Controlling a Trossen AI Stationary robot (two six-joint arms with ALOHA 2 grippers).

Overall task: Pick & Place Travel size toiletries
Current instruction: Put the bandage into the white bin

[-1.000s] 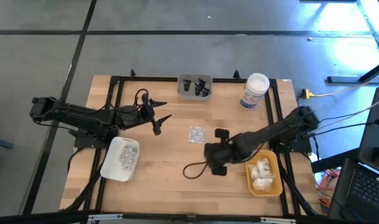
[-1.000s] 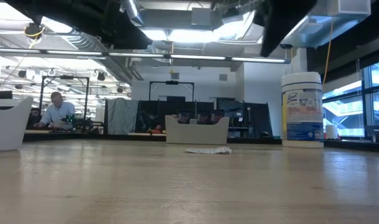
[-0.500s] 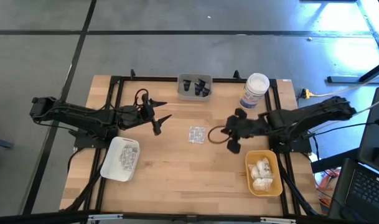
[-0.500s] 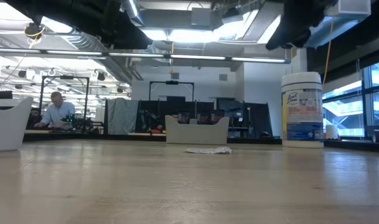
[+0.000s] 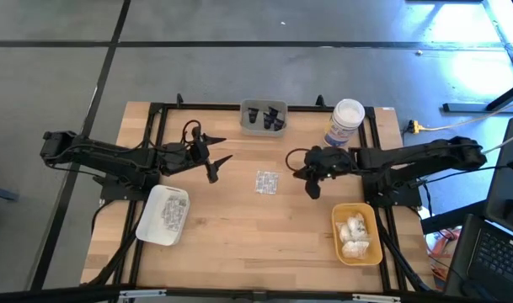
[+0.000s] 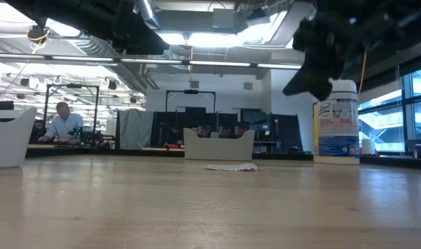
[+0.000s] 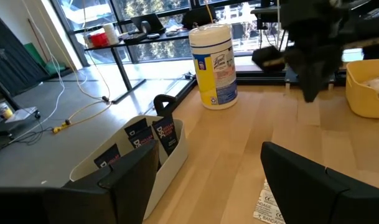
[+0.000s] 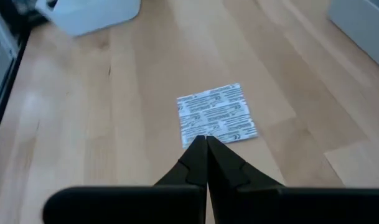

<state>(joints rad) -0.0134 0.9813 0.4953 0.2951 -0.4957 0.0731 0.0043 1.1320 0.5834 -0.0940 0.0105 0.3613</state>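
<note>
Silvery blister packet (image 5: pixel 266 182): lay flat mid-desk, nothing touching it. Right gripper (image 5: pixel 312 190): fingers pressed together, empty, raised just beside packet on yellow tray (image 5: pixel 358 251) side. Left gripper (image 5: pixel 219 155): fingers spread, empty, w/ white tray (image 5: pixel 150 227) near desk's left edge
</note>
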